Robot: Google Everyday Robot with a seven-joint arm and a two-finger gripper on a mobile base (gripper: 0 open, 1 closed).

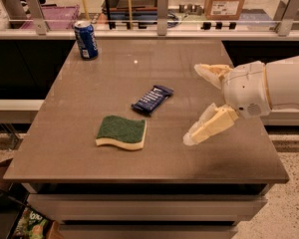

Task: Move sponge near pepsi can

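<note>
The sponge (121,132), dark green on top with pale yellow foam below, lies flat on the brown table toward its front left. The pepsi can (85,39) stands upright at the table's far left corner, well away from the sponge. My gripper (195,103) hovers over the right side of the table, to the right of the sponge and apart from it. Its two cream fingers (210,125) are spread wide and hold nothing.
A dark blue snack bar wrapper (152,99) lies flat near the table's middle, between the sponge and my gripper. The table (139,168) ends in a front edge below the sponge. A railing and shelves with boxes run behind the far edge.
</note>
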